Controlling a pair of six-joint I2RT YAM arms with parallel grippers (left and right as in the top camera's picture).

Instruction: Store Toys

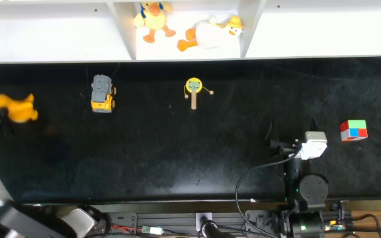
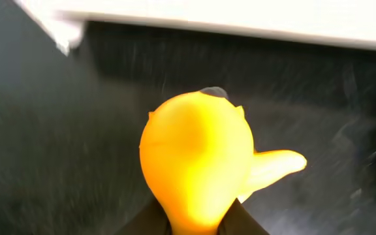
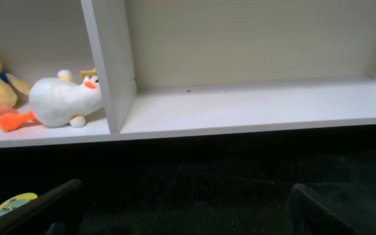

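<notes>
The yellow toy (image 2: 198,163) hides most of the left jaws.

The black table (image 1: 177,158) spreads out ahead of the right jaws and away to both sides of them, its dark top flecked with pale lint. Behind those jaws a black cable (image 1: 237,192) loops over the table's near edge, close to a patch of wooden floor (image 1: 376,225).

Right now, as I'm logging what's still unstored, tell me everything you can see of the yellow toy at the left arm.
The yellow toy looks smooth, glossy and rubbery: a rounded bulb with a paler tapering point off one side and a small dark spot on top. The left hand grips its narrow end, at the black mat's far left.
</notes>
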